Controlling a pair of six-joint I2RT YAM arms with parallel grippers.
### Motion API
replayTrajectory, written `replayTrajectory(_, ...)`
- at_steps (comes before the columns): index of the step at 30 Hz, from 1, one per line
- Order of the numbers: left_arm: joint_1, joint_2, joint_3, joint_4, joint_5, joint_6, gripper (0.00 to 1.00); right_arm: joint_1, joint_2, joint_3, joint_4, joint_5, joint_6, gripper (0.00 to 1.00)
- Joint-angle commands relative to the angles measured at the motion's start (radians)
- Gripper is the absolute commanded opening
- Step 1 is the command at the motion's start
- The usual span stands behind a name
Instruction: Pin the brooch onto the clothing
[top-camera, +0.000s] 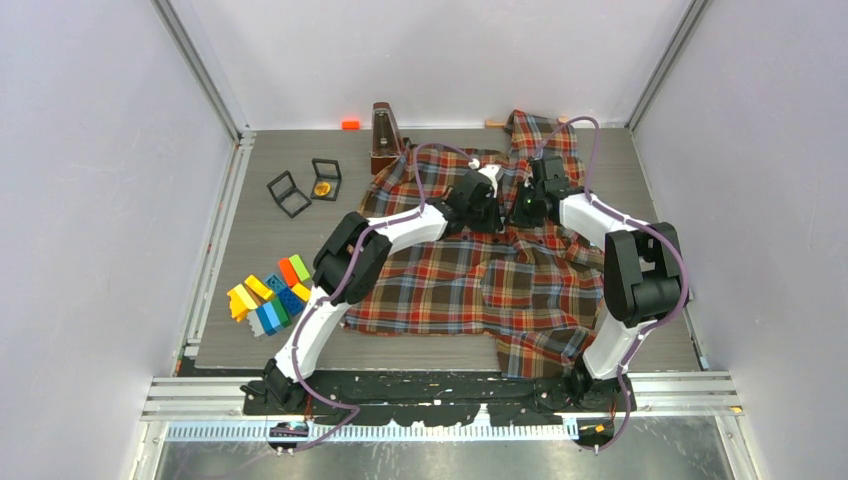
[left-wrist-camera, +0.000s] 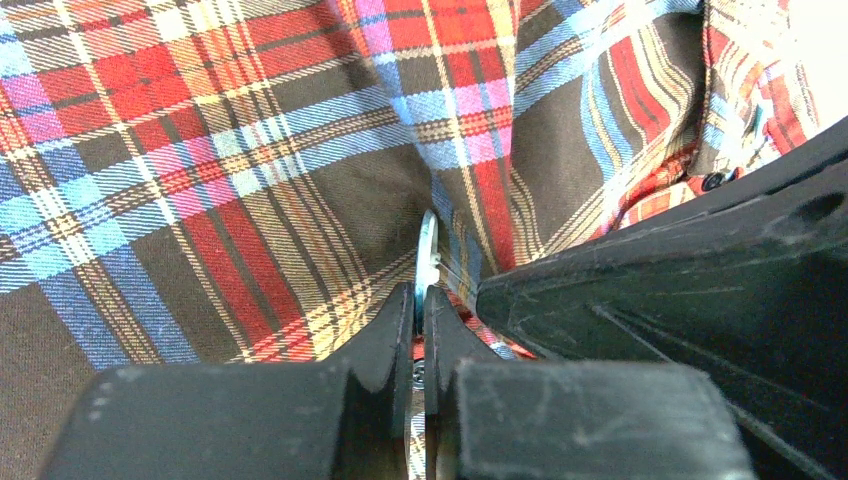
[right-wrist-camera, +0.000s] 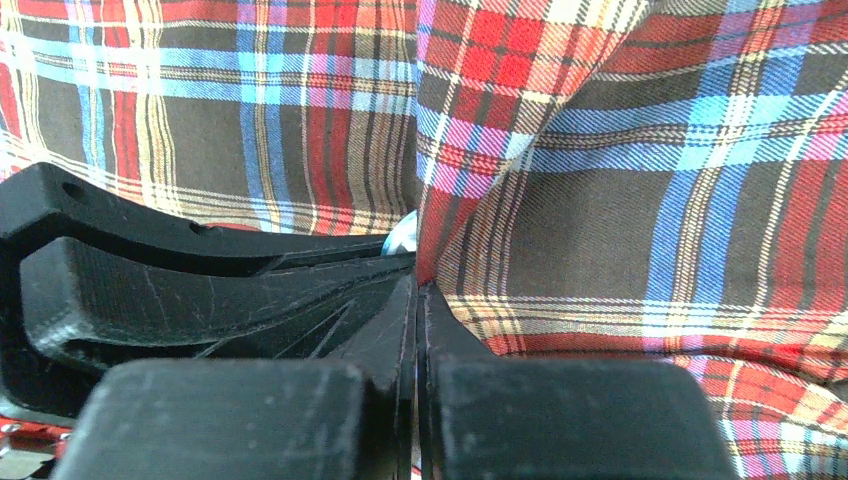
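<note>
Brooch (left-wrist-camera: 428, 250) clamped in the closed left gripper (left-wrist-camera: 420, 297); right gripper (right-wrist-camera: 418, 290) beside it, closed on a plaid shirt (right-wrist-camera: 650, 200) fold.

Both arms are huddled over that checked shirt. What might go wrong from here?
The thin silvery brooch sits edge-on in the shut left jaws, so it may twist or slip out. The shut right jaws pinch a fold of the red, brown and blue plaid shirt, which may pull free. Both pairs crowd together and might collide.
</note>
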Motion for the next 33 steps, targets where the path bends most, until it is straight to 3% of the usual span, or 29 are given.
replayTrajectory(1, 0.001, -0.01, -0.045, 0.074, 0.031, -0.012, 0.0, 0.014, 0.0, -0.002, 0.031, -0.055, -0.026, 0.01)
replayTrajectory(19, 0.018, -0.054, -0.146, 0.192, 0.075, -0.064, 0.0, 0.02, 0.05, -0.021, 0.025, 0.024, -0.056, 0.01)
replayTrajectory(26, 0.026, -0.06, -0.174, 0.199, 0.079, -0.074, 0.0, 0.026, -0.071, -0.089, 0.075, -0.032, -0.067, 0.39)
replayTrajectory(33, 0.028, -0.059, -0.175, 0.206, 0.093, -0.082, 0.0, 0.027, -0.176, -0.165, 0.078, 0.022, -0.071, 0.46)
